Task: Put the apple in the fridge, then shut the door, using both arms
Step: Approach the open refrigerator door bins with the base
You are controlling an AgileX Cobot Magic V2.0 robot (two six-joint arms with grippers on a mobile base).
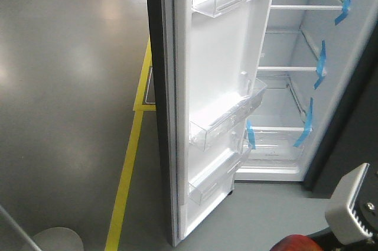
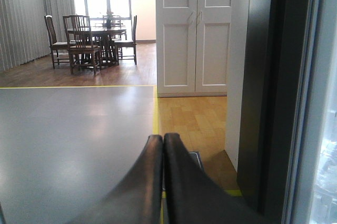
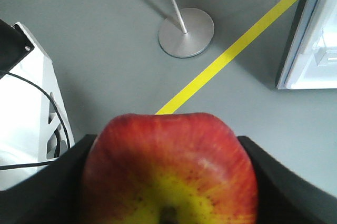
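My right gripper [image 3: 168, 182] is shut on the red and yellow apple [image 3: 171, 168], stem end facing the camera, held above the grey floor. In the front view the apple [image 1: 295, 243] shows at the bottom right edge, below the open fridge [image 1: 295, 74], beside the gripper's grey-white housing [image 1: 352, 207]. The fridge stands open, with white shelves and blue tape strips. Its door [image 1: 207, 97] is swung wide, white liner and clear bins facing me. My left gripper [image 2: 163, 142] is shut and empty, beside the door's dark edge [image 2: 263, 92].
A yellow floor line [image 1: 127, 174] runs past the door's foot. A round metal stand base [image 3: 186, 32] with a thin pole stands on the grey floor. White robot base parts [image 3: 26, 108] with cables sit at the left. Chairs and a table [image 2: 95, 37] stand far off.
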